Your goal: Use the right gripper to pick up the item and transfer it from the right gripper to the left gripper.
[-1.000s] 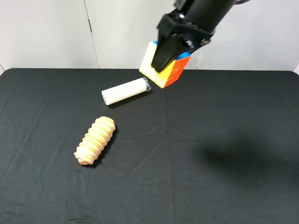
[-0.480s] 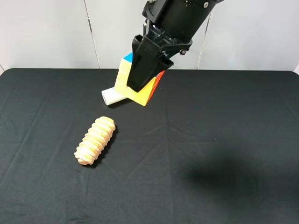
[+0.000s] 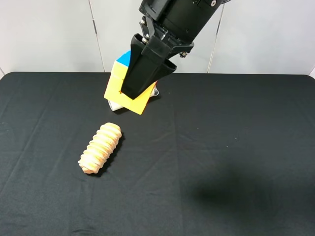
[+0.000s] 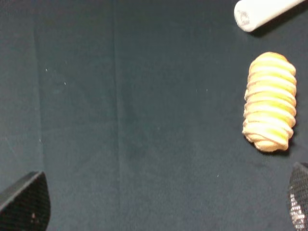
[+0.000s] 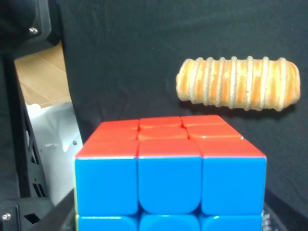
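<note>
The puzzle cube [image 3: 114, 90] hangs in the air above the black table, held in my right gripper [image 3: 134, 90], which is shut on it. In the exterior view its yellow and blue faces show. In the right wrist view the cube [image 5: 168, 178] fills the lower middle, with blue and red faces showing. My left gripper [image 4: 161, 207] is open and empty above bare cloth; only its two fingertips [image 4: 25, 202] show at the corners of the left wrist view. It is out of the exterior view.
A ridged tan roll [image 3: 100, 147] lies left of centre, also in the left wrist view [image 4: 269, 108] and the right wrist view [image 5: 238, 84]. A white cylinder [image 4: 260, 10] lies behind it, mostly hidden by the cube in the exterior view. The table's left edge [image 5: 62, 96] shows.
My right arm has carried the cube to the left and lower in the exterior view. The cube now covers most of the white cylinder. The roll has not moved.
</note>
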Robot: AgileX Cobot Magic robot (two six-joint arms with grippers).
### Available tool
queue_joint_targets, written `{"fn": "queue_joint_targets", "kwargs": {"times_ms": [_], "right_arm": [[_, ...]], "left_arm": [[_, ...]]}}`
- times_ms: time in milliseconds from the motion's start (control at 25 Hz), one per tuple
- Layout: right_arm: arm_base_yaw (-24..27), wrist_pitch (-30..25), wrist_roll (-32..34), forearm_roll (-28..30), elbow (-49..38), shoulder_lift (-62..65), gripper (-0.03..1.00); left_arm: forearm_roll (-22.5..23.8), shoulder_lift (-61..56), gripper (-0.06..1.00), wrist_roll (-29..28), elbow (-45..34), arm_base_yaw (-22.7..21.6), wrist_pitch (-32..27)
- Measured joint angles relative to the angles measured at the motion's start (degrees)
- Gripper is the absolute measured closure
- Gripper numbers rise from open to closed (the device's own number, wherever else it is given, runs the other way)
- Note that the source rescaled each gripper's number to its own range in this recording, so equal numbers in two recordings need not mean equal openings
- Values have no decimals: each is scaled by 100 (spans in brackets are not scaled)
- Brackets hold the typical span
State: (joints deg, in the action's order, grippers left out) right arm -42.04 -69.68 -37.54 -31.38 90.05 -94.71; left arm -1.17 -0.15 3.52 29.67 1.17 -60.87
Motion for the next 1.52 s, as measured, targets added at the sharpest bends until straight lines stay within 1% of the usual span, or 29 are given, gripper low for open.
{"fn": "queue_joint_targets", "kwargs": {"times_ms": [160,240,440,560,680,800,840,1040,1240,1440,1520], "right_arm": [[0,0,-6,-76,0,0,97],[0,0,-6,-110,0,0,97],[0,0,-23,-159,0,0,97],[0,0,-23,-159,0,0,97],[0,0,-24,-165,0,0,97],[0,0,-24,-218,0,0,97],[0,0,-24,-247,0,0,97],[0,6,115,-336,0,0,97],[0,84,613,-343,0,0,97],[0,518,1403,-325,0,0,97],[0,636,1590,-321,0,0,97]], "left_arm": [[0,47,-1,8,243,0,-28],[0,303,-1,108,425,0,-43],[0,1459,-1,496,931,0,-38],[-146,2145,-1,732,1087,36,17],[-277,2616,-1,882,1129,350,311],[-264,3005,-1,909,1169,689,531],[-264,3268,0,911,1231,936,649],[-264,3861,0,927,1427,1361,933],[-264,4402,2,927,1678,1832,1017],[-264,4757,3,927,1758,2213,1127],[-264,4818,3,927,1758,2337,1217]]}}
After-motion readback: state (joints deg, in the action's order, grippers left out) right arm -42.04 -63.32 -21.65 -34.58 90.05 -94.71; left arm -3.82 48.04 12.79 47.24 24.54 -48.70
